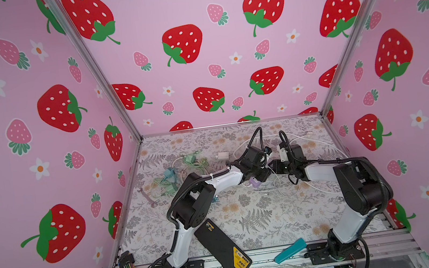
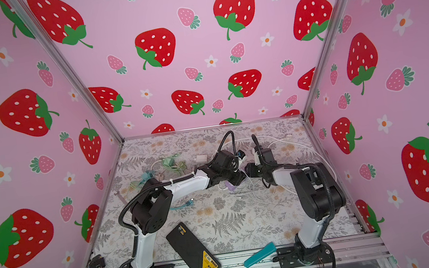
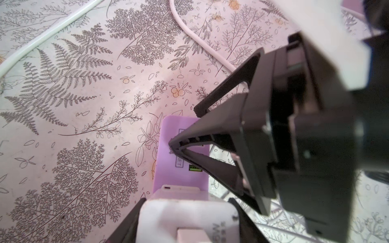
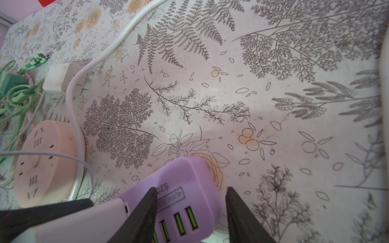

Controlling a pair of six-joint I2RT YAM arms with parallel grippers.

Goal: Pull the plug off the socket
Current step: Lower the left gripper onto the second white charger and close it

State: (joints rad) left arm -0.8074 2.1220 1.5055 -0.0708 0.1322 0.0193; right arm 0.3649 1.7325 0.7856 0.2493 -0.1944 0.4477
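Observation:
A purple socket (image 4: 185,174) with green USB ports lies on the floral table; in both top views it shows between the two arms (image 1: 255,183) (image 2: 230,186). A white plug (image 3: 189,218) sits in one end of it. My left gripper (image 3: 187,199) is shut on the plug, with a black finger (image 3: 130,221) pressed against each side. My right gripper (image 4: 191,189) is shut on the purple socket (image 3: 181,164), one finger across its printed face and the other at its far edge. In a top view both grippers meet mid-table (image 1: 264,171).
A round pink power strip (image 4: 42,164), a loose white charger (image 4: 61,77) and tangled green cables (image 4: 19,92) lie beyond the socket. White cords loop around the right arm (image 1: 307,145). A black box (image 1: 223,249), a teal tool (image 1: 290,250) and hex keys (image 1: 127,264) sit at the front edge.

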